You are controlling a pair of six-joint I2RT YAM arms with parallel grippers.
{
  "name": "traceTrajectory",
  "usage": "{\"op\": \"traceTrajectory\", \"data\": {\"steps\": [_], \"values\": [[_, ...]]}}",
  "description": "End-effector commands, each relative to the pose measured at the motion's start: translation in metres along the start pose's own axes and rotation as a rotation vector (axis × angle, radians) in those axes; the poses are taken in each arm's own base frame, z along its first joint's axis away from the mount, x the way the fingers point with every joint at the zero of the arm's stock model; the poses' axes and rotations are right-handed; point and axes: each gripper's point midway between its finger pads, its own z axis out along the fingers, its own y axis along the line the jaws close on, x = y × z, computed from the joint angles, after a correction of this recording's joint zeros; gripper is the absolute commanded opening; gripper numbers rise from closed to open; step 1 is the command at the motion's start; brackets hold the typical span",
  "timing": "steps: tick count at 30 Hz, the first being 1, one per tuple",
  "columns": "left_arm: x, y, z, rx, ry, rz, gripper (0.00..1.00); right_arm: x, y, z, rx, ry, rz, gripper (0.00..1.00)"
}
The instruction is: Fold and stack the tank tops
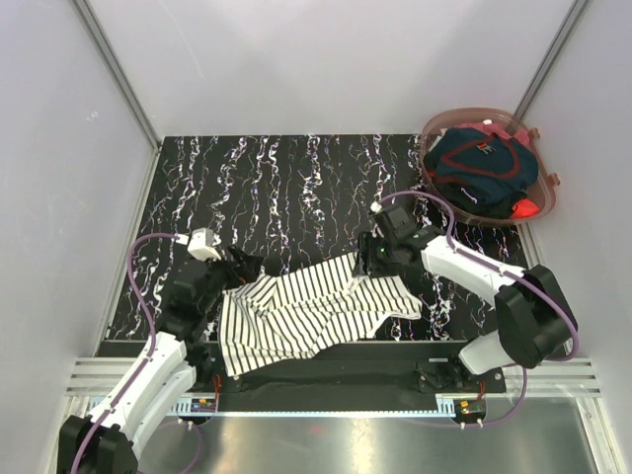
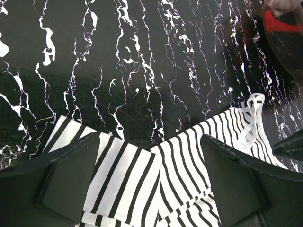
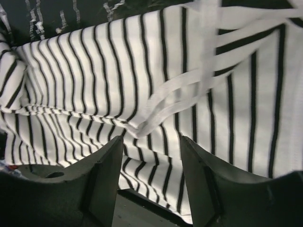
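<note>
Striped tank top (image 1: 316, 306) rumpled at tabletop's near edge. Left gripper (image 1: 242, 267) jaws wide, right gripper (image 1: 367, 265) jaws part-open, both empty over its ends, likely poised to spread it. Navy tank top (image 1: 481, 168) in far-right basket (image 1: 550, 188).

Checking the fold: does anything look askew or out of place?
The white navy-striped cloth tank top lies rumpled and slanted on the black marbled table, a strap loop loose. The dark navy top sits bunched in the pinkish basket.

Left arm (image 1: 148, 380) and right arm (image 1: 464, 262): white links, black joints; purple cables (image 1: 132, 272); black wedge-shaped fingers (image 2: 71, 182).
</note>
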Motion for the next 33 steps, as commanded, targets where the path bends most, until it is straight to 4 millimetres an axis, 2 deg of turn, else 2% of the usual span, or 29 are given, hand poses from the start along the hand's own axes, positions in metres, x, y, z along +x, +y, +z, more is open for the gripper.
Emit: {"op": "traceTrajectory", "data": {"steps": [1, 5, 14, 19, 21, 22, 24, 25, 26, 30, 33], "values": [[-0.027, -0.014, 0.000, 0.025, -0.075, 0.011, 0.94, -0.006, 0.042, -0.004, -0.154, -0.037, -0.021, 0.59], [-0.027, -0.014, -0.001, 0.025, -0.078, 0.011, 0.93, 0.003, 0.047, 0.008, -0.168, -0.001, -0.030, 0.54], [-0.026, -0.014, 0.000, 0.024, -0.071, 0.012, 0.92, 0.020, 0.051, 0.036, -0.168, 0.073, -0.020, 0.51], [-0.024, -0.014, 0.001, 0.026, -0.063, 0.013, 0.92, 0.028, 0.052, 0.045, -0.161, 0.114, -0.022, 0.43], [-0.023, -0.015, 0.002, 0.029, -0.059, 0.014, 0.91, 0.029, 0.050, 0.043, -0.153, 0.117, -0.025, 0.42], [-0.023, -0.016, 0.002, 0.029, -0.060, 0.014, 0.91, 0.030, 0.049, 0.040, -0.148, 0.119, -0.027, 0.35], [-0.022, -0.016, 0.002, 0.028, -0.056, 0.015, 0.91, 0.035, 0.046, 0.037, -0.139, 0.134, -0.035, 0.28], [-0.022, -0.016, 0.003, 0.029, -0.055, 0.016, 0.91, 0.035, 0.048, 0.034, -0.147, 0.132, -0.047, 0.12], [-0.022, -0.017, 0.003, 0.030, -0.053, 0.016, 0.90, 0.036, 0.047, 0.032, -0.146, 0.136, -0.052, 0.01], [-0.021, -0.017, 0.003, 0.027, -0.049, 0.023, 0.89, 0.034, 0.040, 0.022, -0.114, 0.110, -0.067, 0.00], [-0.021, -0.017, 0.003, 0.025, -0.050, 0.026, 0.89, 0.015, 0.041, 0.008, -0.082, 0.034, -0.082, 0.00]]}}
